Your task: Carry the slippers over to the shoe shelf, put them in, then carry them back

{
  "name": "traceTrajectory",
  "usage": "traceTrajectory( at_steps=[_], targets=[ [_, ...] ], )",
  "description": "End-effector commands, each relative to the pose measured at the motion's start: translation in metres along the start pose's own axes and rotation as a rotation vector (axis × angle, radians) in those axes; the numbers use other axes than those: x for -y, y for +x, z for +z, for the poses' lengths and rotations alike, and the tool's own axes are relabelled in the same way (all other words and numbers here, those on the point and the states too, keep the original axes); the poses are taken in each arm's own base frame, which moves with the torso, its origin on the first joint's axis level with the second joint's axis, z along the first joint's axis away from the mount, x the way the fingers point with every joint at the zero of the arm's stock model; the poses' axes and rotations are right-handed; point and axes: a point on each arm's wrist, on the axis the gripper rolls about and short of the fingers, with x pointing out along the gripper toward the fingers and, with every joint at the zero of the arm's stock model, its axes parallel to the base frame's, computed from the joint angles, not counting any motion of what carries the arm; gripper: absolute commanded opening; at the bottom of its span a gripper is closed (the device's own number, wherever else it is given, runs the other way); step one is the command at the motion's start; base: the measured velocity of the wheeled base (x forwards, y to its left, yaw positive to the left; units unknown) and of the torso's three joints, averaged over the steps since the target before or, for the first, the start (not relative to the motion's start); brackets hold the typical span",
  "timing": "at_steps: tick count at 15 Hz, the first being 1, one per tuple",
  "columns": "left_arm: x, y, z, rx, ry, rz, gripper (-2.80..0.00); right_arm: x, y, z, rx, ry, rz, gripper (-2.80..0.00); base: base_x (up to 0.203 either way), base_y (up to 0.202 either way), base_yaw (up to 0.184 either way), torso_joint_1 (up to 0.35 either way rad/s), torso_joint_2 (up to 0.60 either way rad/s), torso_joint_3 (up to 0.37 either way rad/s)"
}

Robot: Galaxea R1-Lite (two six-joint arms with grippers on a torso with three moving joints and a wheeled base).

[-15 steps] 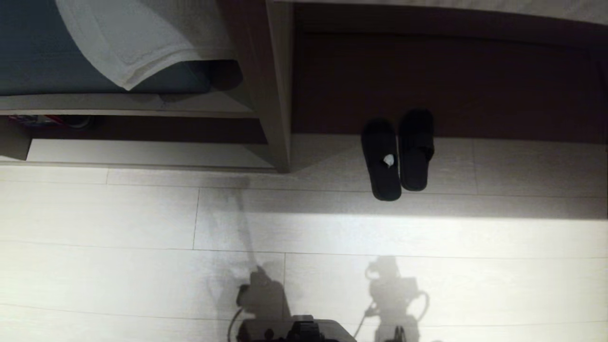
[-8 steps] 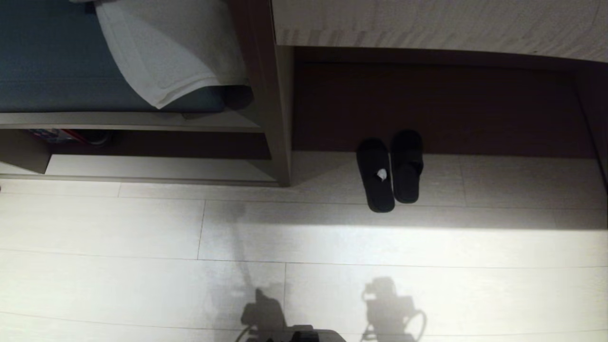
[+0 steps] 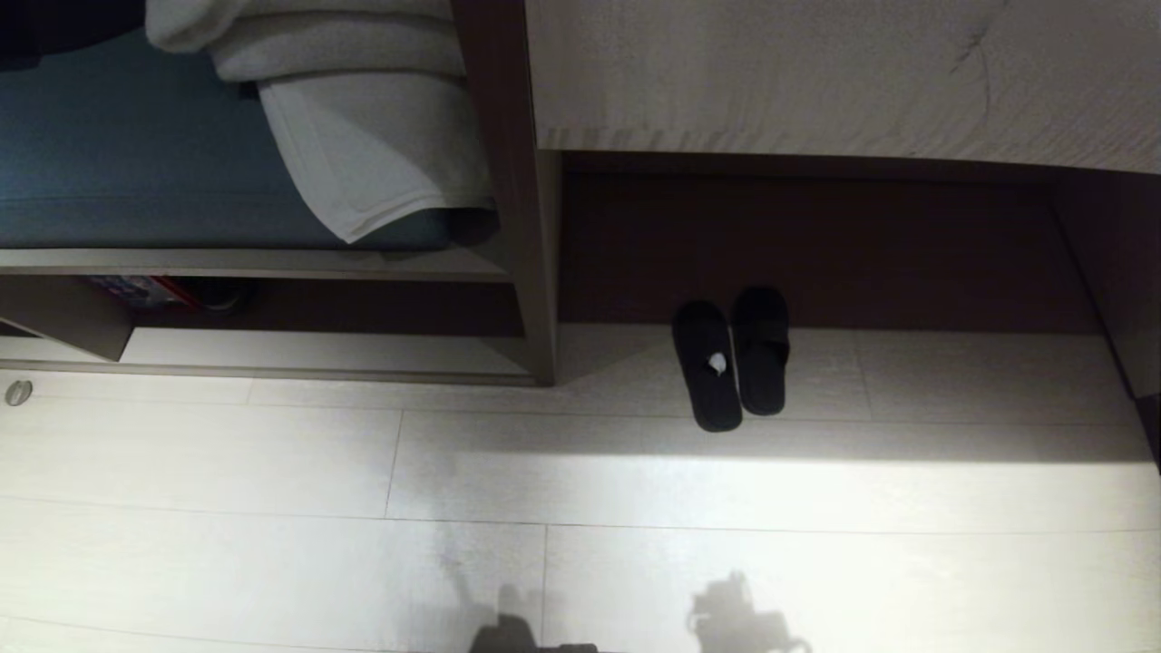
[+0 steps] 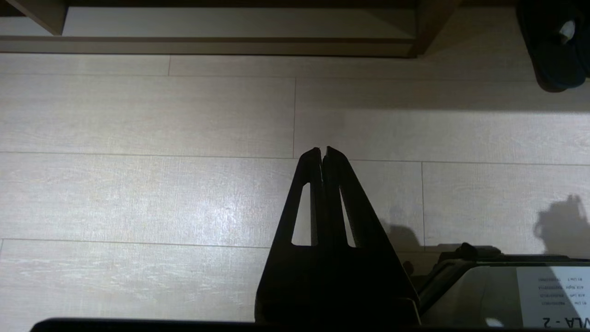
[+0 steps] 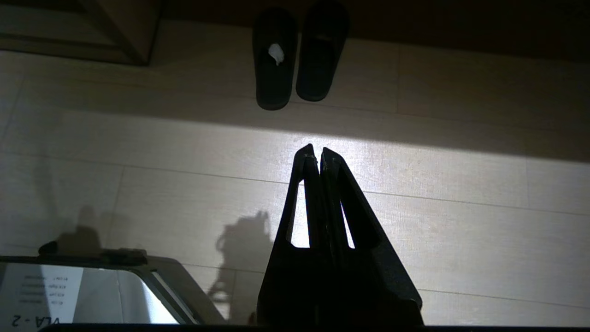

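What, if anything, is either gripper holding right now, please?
Nothing: the left gripper and right gripper are shut and empty above the floor; the slippers lie untouched.

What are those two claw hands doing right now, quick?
Left gripper: closed, holding nothing, above the pale wood-plank floor.
Right gripper: closed, holding nothing, short of the flat black slippers.

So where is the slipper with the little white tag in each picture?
Head view: the tagged slipper lies on the floor, right of middle, the left one of the pair.
Left wrist view: only part of it shows, in the top right corner.
Right wrist view: near the top, just left of middle.
Shared landmark: the wooden upright panel's foot, standing beside the slippers.
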Motion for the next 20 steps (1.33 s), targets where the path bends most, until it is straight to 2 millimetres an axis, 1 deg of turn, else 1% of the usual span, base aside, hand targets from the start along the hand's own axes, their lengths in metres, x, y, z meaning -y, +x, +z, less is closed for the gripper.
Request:
traceTrajectory(
  at_steps=[1, 20],
  targets=[
    [0.0000, 0.0001, 0.0001, 0.000, 0.000, 0.000, -2.80, 0.0000, 0.0000, 0.0001, 0.001, -0.001, 0.001, -2.80, 0.000, 0.000, 0.000, -0.002, 0.00, 0.205],
    [0.0000, 0.0001, 0.0001, 0.000, 0.000, 0.000, -2.80, 0.0000, 0.0000, 0.0001, 0.001, -0.001, 0.001, -2.80, 0.000, 0.000, 0.000, 0.002, 0.00, 0.200]
  ],
)
